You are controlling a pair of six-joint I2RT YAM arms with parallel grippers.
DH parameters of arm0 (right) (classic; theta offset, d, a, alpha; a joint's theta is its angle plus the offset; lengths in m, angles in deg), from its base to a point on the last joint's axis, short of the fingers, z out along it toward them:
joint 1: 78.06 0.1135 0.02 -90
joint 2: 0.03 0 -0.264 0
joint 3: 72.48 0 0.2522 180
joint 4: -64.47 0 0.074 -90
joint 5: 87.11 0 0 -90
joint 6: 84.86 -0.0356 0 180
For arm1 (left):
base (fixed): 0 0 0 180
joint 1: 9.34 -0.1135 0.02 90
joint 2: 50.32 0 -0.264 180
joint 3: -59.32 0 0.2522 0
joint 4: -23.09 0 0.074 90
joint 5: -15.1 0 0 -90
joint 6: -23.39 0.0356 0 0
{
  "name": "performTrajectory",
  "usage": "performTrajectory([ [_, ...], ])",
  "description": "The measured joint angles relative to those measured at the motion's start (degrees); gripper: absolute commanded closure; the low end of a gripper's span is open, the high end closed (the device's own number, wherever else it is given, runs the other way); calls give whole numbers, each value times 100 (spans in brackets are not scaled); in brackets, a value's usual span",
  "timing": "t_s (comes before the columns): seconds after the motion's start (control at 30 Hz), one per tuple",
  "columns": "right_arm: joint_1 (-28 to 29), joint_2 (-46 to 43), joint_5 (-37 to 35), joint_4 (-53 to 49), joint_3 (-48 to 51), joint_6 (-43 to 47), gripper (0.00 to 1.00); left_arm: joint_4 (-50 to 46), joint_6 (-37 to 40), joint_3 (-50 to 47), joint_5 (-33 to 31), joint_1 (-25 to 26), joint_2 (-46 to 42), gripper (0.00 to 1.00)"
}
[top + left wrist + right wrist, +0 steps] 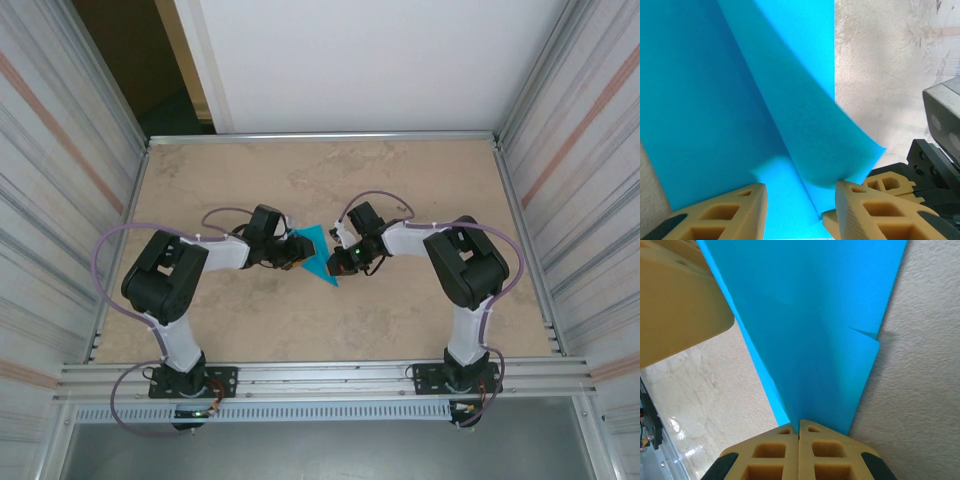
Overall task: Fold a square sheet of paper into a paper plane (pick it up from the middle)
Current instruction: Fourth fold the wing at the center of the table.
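The teal sheet of paper (318, 243) lies mid-table between my two grippers, creased into a narrow pointed shape like a paper plane. My left gripper (297, 252) stands open over its left side. In the left wrist view the paper (715, 100) runs under the left gripper (800, 202), and a raised flap leans on the right finger (860, 210). My right gripper (799, 426) is shut on the folded edge of the paper (825, 315), which fans out flat beyond the jaws. The right gripper's tan fingertips (887, 182) show just beside the left one.
The tan marbled table (400, 180) is bounded by a metal rail (330, 375) at the front and corrugated walls on both sides. Both arms bend inward from their bases at the near edge. A left finger (675, 300) looms close in the right wrist view.
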Motion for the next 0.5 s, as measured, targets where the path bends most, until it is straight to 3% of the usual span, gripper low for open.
performTrajectory([
  [0.33, -26, 13, 46, 63, 31, 0, 90, 28, 39, 24, 57, 0, 66, 55],
  [0.5, -28, 13, 87, 81, 31, 0, 87, -396, 39, 295, 20, 0, 170, 54],
])
